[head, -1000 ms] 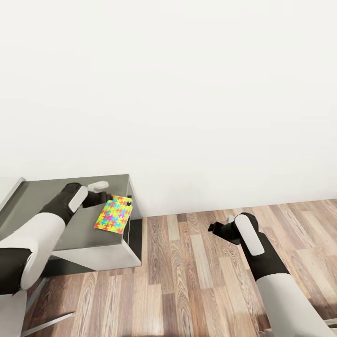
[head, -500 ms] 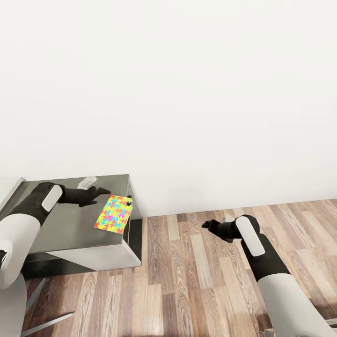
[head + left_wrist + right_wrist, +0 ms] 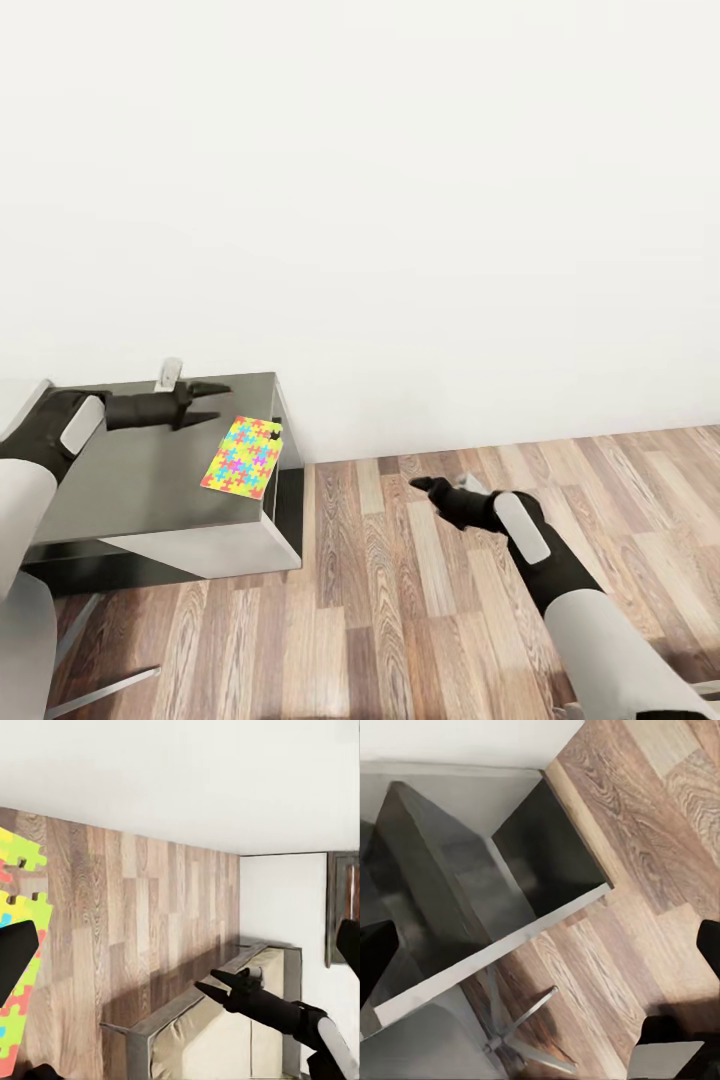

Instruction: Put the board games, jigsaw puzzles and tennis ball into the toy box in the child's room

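The wooden floor (image 3: 450,600) and the white wall (image 3: 400,200) take most of the head view. At the left stands the dark-grey counter (image 3: 130,480), and one jigsaw puzzle (image 3: 242,456) lies flat on it, close to its right edge. I count only one puzzle here.

The left gripper (image 3: 212,402) hangs above the counter, just beside the far corner of the puzzle, and the puzzle lies toward the robot's right and a little nearer from it. Its jaws are spread, with nothing between them. The long axis of the puzzle runs from the wall toward the robot, slightly turned.

The right gripper (image 3: 424,487) is over the floor, well apart from the puzzle; whether its jaws are spread I cannot tell. I judge the left arm better placed for the pick.
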Controlling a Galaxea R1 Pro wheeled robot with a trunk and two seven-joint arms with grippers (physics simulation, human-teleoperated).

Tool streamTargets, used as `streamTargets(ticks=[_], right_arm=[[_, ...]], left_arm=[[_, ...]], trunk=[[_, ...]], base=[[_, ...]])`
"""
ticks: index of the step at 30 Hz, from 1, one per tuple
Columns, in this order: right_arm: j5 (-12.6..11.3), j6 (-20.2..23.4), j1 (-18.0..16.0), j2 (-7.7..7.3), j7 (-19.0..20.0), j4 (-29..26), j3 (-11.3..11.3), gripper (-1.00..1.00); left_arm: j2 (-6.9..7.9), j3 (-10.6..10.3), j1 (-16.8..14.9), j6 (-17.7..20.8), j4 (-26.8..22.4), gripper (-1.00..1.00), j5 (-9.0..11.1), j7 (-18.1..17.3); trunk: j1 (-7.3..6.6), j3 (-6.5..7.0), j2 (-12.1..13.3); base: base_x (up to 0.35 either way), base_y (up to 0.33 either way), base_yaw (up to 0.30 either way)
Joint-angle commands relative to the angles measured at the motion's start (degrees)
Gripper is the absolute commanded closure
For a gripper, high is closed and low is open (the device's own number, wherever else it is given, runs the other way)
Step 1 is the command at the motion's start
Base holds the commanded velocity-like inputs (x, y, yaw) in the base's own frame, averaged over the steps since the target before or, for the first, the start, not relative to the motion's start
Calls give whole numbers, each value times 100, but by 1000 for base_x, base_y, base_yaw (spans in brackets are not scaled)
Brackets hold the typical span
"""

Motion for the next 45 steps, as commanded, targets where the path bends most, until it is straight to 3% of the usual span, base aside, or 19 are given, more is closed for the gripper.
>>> streamTargets(ticks=[1,6,11,17,22,29,45], right_arm=[[1,-41,-3,-2,65,22,17,-100],[522,-389,-4,89,527,107,10,-100],[609,-536,-4,261,607,104,16,-100],[629,-574,-4,529,627,106,69,-100],[624,-577,-4,574,765,95,175,-100],[638,-583,-4,585,1310,80,227,-100],[647,-625,-4,585,1378,84,237,-100]], left_arm=[[19,-37,-7,21,3,-100,25,-91],[50,-33,-5,122,1,-100,40,-774],[41,-54,-5,154,-4,-100,41,-1091],[59,-59,-4,163,2,-100,40,-1189],[52,-59,26,164,5,-100,47,-1326],[50,-60,71,161,4,-100,12,-1672],[51,-94,84,156,4,-100,-2,-1719]], trunk=[[3,-9,-10],[3,-9,-10],[3,-9,-10],[3,-9,-10],[3,-9,-10],[3,-41,-10],[3,-158,-10]], base=[[0,0,0],[0,0,0],[0,0,0],[0,0,0],[0,0,0],[23,0,0],[97,0,0]])
